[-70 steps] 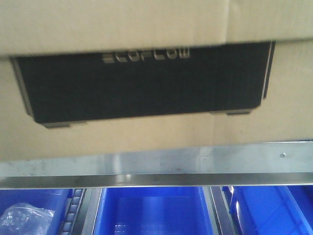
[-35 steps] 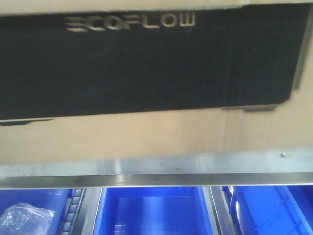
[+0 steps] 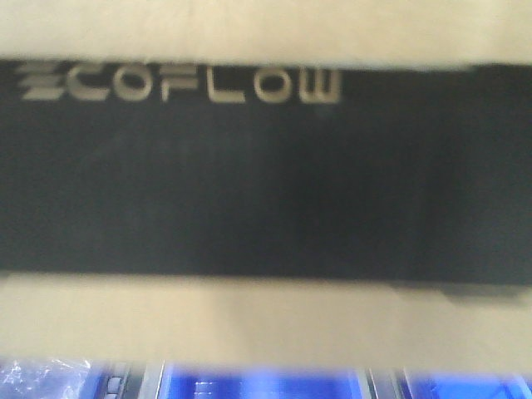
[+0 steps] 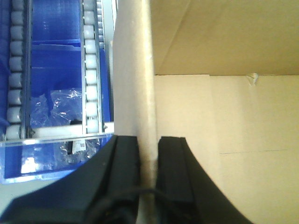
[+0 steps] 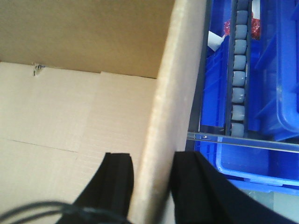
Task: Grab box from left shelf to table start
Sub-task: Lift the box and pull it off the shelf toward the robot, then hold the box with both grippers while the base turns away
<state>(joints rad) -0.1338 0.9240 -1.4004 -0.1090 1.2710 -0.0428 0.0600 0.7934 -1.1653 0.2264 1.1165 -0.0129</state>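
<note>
The box (image 3: 266, 320), blurred, is seen filling the front view, its black ECOFLOW panel above a strip of blue bins (image 3: 258, 384). Its left wall is pinched by the left gripper (image 4: 148, 145), one finger inside and one outside, and its right wall is clamped likewise by the right gripper (image 5: 150, 163).

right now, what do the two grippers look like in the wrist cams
Both are plain matte black. The left gripper has two flat-tipped fingers that widen and curve outward toward the base, with a thin black cable crossing low down. The right gripper has the same shape, with dark cables looping at its base. No markings visible.
</note>
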